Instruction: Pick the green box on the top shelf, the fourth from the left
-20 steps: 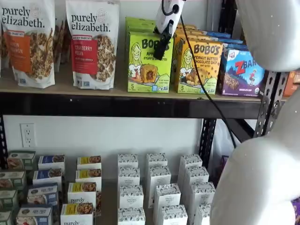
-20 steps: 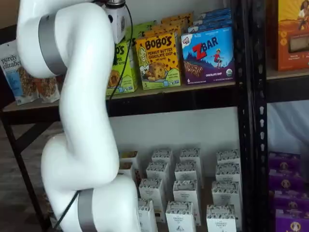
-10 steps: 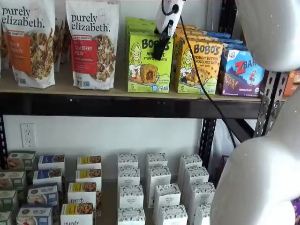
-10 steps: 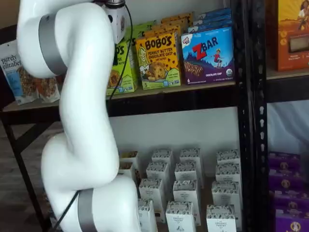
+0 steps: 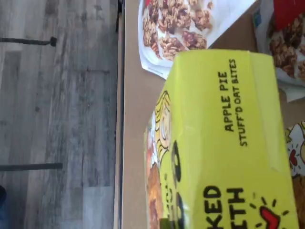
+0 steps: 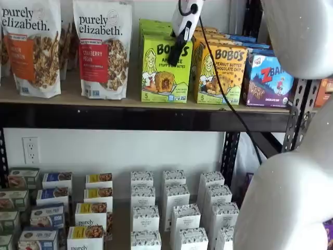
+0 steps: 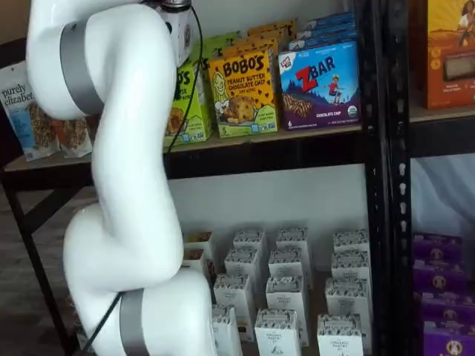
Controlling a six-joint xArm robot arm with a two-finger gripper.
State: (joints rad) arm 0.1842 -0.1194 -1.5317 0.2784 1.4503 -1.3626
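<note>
Wrist view shows the green box (image 5: 224,143) from close above, its top panel reading "APPLE PIE STUFF'D OAT BITES", standing near the front edge of the top shelf (image 5: 136,114) with a granola bag (image 5: 186,28) just beside it; no fingers show in this view. In a shelf view the gripper (image 6: 178,48) hangs in front of the upper part of the box's face, black fingers seen as 1 dark shape over the lettering; whether they are closed on the carton or apart I cannot tell, since no gap and no clear clamp shows. In both shelf views the green box (image 7: 185,104) sits on the top shelf (image 7: 297,144), touching or nearly touching the yellow-orange box (image 6: 221,73) on 1 side, with the cranberry pecan granola bag (image 6: 103,49) close on the other and the blue box (image 6: 268,78) further along.

My judgement: the step in hand is securing the grip at the carton's top; to do it well, the fingers should straddle the box's 2 narrow walls squarely, not catch the neighbour's edge; close firmly but without crushing thin cardboard; confirm the hold before lifting; then lift slightly and draw straight out toward the front edge, keeping the carton upright so neither neighbour tips.
</note>
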